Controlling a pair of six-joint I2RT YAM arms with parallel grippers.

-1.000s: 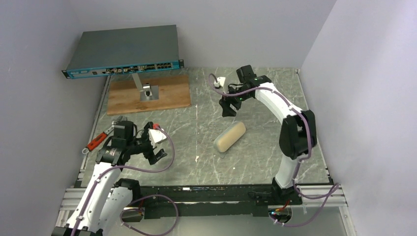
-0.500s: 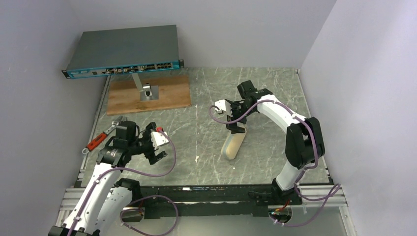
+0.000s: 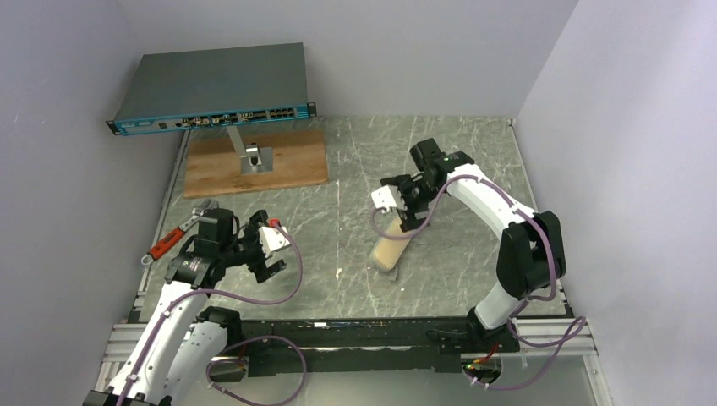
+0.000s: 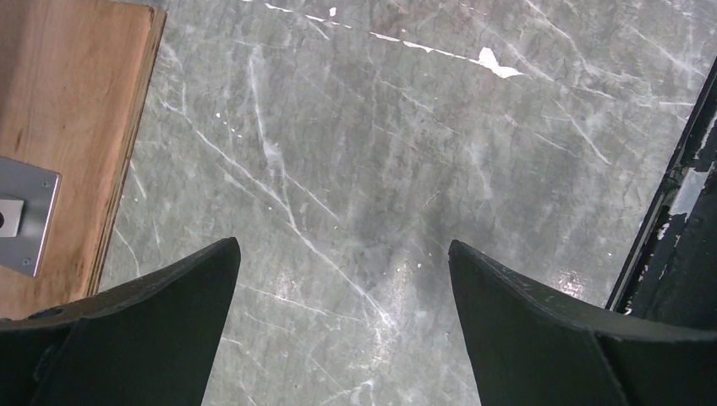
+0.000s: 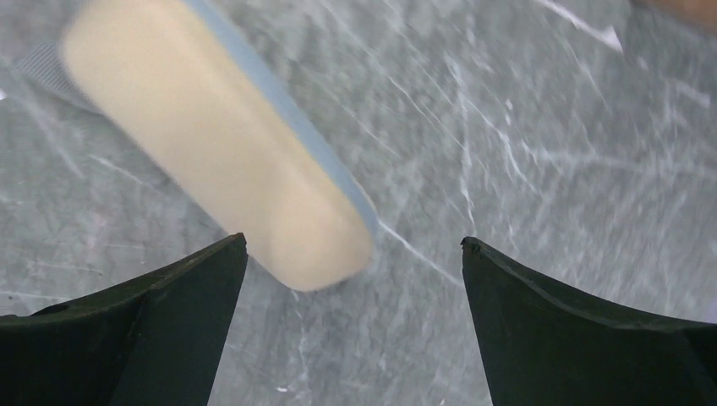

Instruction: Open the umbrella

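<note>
The umbrella [image 3: 390,250] lies bundled on the marble table as a cream oblong, its long axis running roughly from far to near. My right gripper [image 3: 405,218] hangs over its far end with the jaws wide open. In the right wrist view the umbrella [image 5: 211,144] shows a grey-blue edge. Its rounded end sits just beyond my right gripper [image 5: 352,239], close to the left finger [image 5: 152,321], and I cannot tell whether they touch. My left gripper [image 3: 270,253] is open over bare marble at the left, far from the umbrella. In the left wrist view the left gripper [image 4: 342,244] has nothing between its fingers.
A wooden board [image 3: 287,161] with a metal bracket [image 3: 252,157] lies at the far left, under a grey network switch [image 3: 211,83]. A red-handled wrench [image 3: 172,238] lies at the table's left edge. The left wrist view shows the board [image 4: 59,127] and the black front rail [image 4: 676,262].
My right gripper came down from the far side to the umbrella's far end and opened wide. The umbrella swung from a diagonal to a near-far line. The left arm barely moved.
</note>
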